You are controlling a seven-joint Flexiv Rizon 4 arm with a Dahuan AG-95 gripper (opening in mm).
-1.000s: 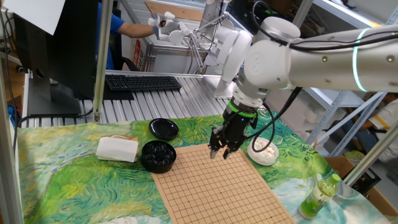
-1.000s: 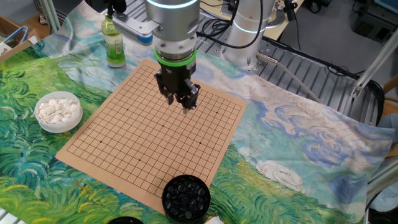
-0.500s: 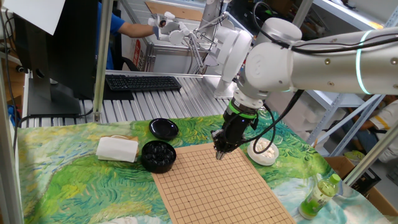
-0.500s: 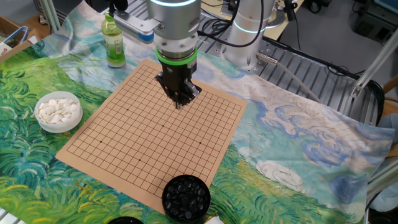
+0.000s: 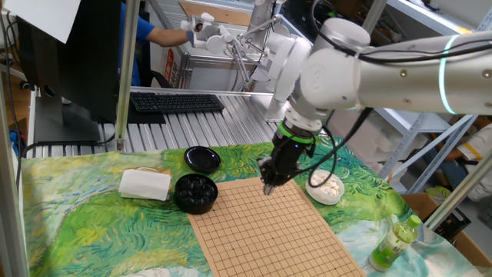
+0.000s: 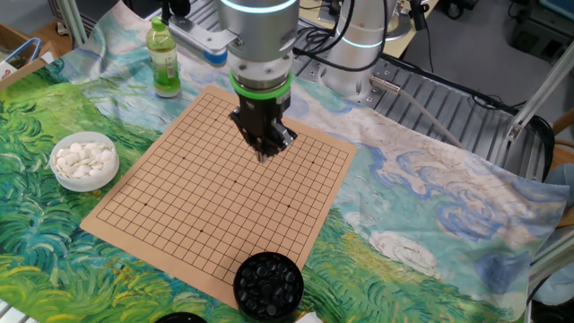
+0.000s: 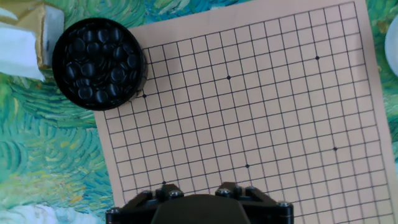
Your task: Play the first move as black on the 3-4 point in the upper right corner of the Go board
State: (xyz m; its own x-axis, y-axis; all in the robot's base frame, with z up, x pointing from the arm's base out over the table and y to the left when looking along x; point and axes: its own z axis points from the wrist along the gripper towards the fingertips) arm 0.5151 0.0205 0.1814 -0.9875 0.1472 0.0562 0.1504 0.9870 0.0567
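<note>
The gripper [image 6: 265, 154] is seen with its fingers drawn together to a narrow tip, poised well above the Go board [image 6: 179, 211], away from its corners. Whether a black stone is pinched between them cannot be told: nothing dark can be picked out at the tip in either fixed view, and in the hand view only the gripper's body [image 7: 199, 205] is shown, the fingertips being cut off at the lower edge.

No stone is seen on the grid. The black stones are found heaped in the black bowl [image 7: 98, 62] at the board's corner, well apart from the gripper.

A miss by one line is judged the chief risk: the crossings are close set. A glossy stone could also skid on release. The white stones [image 6: 83, 160] are left in their bowl beside the board.
</note>
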